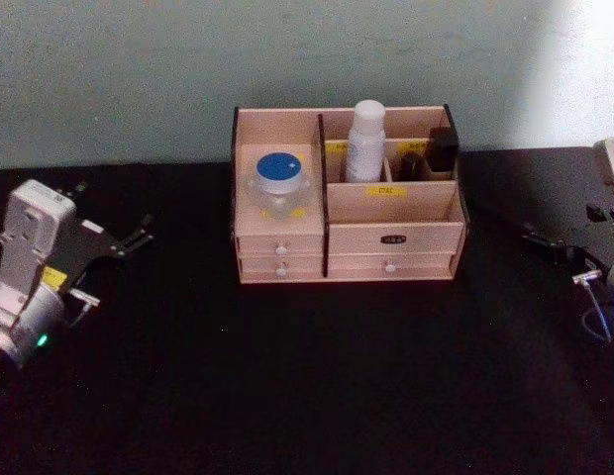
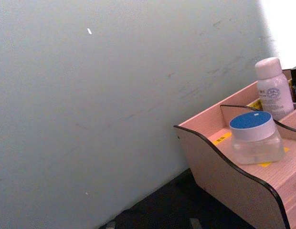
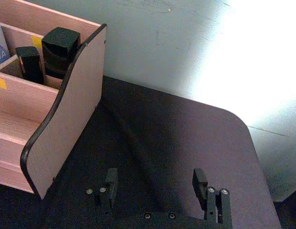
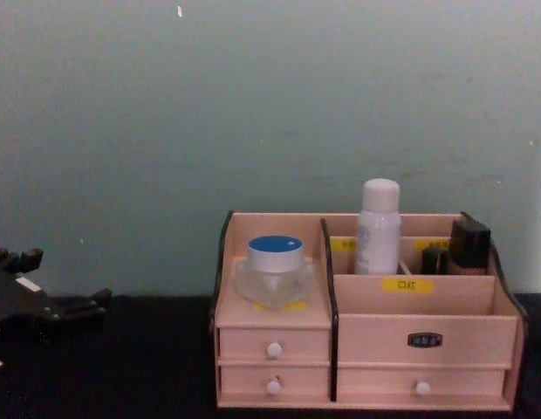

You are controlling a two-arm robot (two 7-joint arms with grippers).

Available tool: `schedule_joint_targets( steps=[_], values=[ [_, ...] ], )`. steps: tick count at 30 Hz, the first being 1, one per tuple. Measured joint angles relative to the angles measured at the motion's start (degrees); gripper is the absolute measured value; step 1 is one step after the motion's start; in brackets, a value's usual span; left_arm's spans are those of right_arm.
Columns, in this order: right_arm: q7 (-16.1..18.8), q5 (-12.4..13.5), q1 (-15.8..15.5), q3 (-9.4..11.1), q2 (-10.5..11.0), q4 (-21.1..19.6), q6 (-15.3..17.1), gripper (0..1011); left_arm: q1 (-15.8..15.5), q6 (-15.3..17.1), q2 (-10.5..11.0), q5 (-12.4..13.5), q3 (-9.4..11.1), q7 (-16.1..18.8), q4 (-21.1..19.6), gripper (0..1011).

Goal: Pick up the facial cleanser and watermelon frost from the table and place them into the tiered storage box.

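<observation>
We see the tiered storage box (image 1: pixel 386 237) on the black counter (image 1: pixel 287 396), near the wall. A blue-lidded clear jar (image 1: pixel 278 181) sits on its left shelf; a white bottle (image 1: pixel 365 141) stands upright in a rear compartment. Our left pincer (image 1: pixel 114 249) and right pincer (image 3: pixel 155 186) rest on either side, both open, holding nothing.

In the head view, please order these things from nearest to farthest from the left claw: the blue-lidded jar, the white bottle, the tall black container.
1. The blue-lidded jar, on the box's left shelf, is nearest to the left claw.
2. The white bottle, in a back middle compartment.
3. The tall black container, in the back right corner of the tiered storage box, is farthest.
</observation>
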Motion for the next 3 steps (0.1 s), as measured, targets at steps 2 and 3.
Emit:
schedule_joint_targets(
  steps=[2, 3],
  values=[
    [0.0, 0.0, 0.0, 0.0, 0.0, 0.0, 0.0, 1002, 0.0, 0.0, 0.0, 0.0, 0.0, 0.0, 0.0, 1001],
    [0.0, 0.0, 0.0, 0.0, 0.0, 0.0, 0.0, 1003, 0.0, 0.0, 0.0, 0.0, 0.0, 0.0, 0.0, 1001]
  ],
)
